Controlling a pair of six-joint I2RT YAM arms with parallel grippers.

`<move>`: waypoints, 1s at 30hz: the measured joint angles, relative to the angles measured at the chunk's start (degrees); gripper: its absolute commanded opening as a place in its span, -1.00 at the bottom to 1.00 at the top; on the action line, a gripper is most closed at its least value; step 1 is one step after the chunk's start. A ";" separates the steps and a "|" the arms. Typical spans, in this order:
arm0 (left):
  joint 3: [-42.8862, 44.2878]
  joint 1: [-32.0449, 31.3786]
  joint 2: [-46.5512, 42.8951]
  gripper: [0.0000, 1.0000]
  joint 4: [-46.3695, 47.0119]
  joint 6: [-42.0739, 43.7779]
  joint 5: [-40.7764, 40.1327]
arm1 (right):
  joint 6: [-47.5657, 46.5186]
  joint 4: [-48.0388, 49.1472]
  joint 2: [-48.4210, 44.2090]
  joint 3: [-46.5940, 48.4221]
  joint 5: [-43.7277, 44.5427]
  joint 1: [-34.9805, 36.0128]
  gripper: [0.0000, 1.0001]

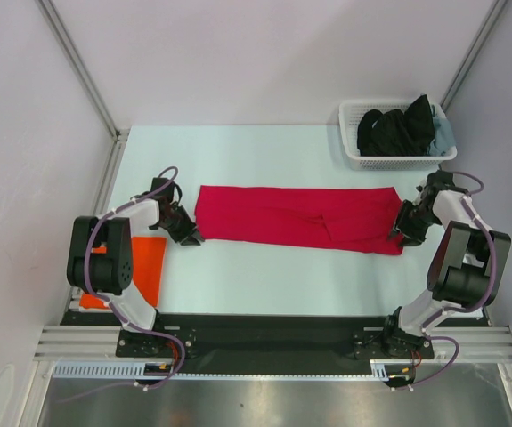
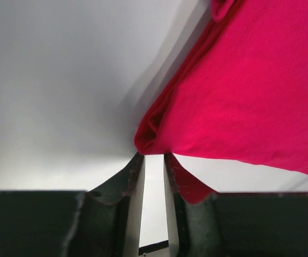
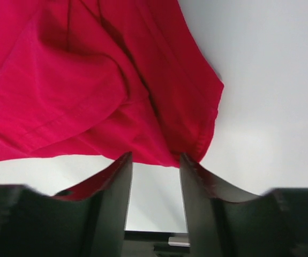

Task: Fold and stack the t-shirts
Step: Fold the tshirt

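**Item: red t-shirt** (image 1: 296, 216). It lies across the middle of the tabletop (image 1: 264, 280), folded lengthwise into a long band and not yet folded short.

- The left end effector (image 1: 187, 233) sits at its left end, jaws a narrow slit apart, with the cloth corner at the tips.
- The right end effector (image 1: 401, 229) sits at its right end, jaws about half apart, with the hem just ahead.
- Neither shows you a firm pinch.

**Item: orange t-shirt** (image 1: 149, 262). It lies at the near left edge, partly under the left arm, and looks folded.

**Left for you, as judged:** cross-fold the red one, then stack it with the orange.

**Also present:** a white basket (image 1: 398, 161) at the far right, holding dark clothes.
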 measured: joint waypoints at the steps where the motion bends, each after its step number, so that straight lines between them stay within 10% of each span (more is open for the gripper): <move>1: 0.04 0.00 0.07 -0.56 0.02 0.04 -0.09 | -0.17 0.31 0.37 0.02 0.04 0.15 -0.16; 19: 2.03 0.00 1.88 -0.99 -0.48 0.46 -1.44 | -0.79 1.88 4.17 2.27 -0.07 1.57 -0.27; 30: 1.11 0.15 -2.60 -0.17 -1.36 0.48 -2.32 | -1.18 1.86 4.17 2.27 -0.07 1.97 -0.23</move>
